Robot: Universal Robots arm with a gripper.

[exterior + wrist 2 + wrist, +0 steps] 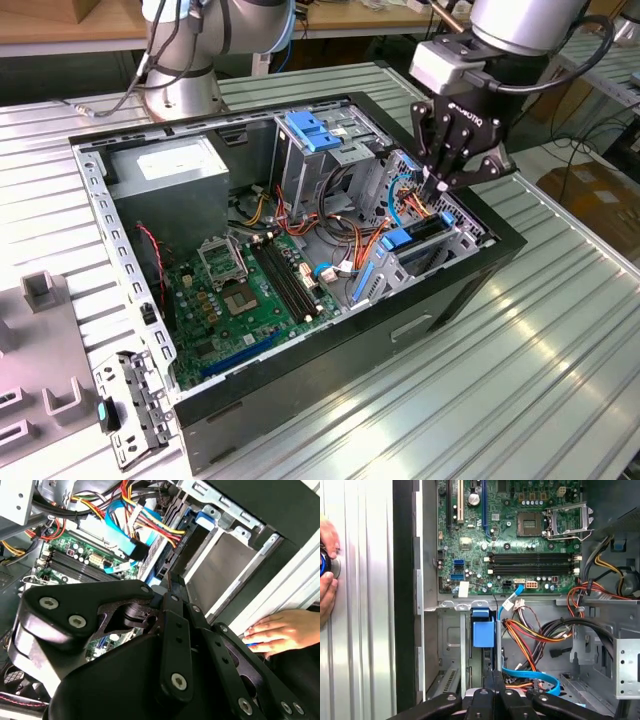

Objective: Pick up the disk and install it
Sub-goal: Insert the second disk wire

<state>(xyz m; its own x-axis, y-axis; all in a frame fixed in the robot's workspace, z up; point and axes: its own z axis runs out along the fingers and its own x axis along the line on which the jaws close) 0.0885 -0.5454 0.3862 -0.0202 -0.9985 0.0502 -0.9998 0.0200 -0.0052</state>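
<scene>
The hand point(447, 180) hangs directly above the disk point(420, 233), which stands on edge in the computer case's point(300, 420) drive bay; fingers drawn together, apparently gripping nothing.

Ribbed metal table point(560, 350) under bright glare; wooden bench point(60, 30) behind.
</scene>
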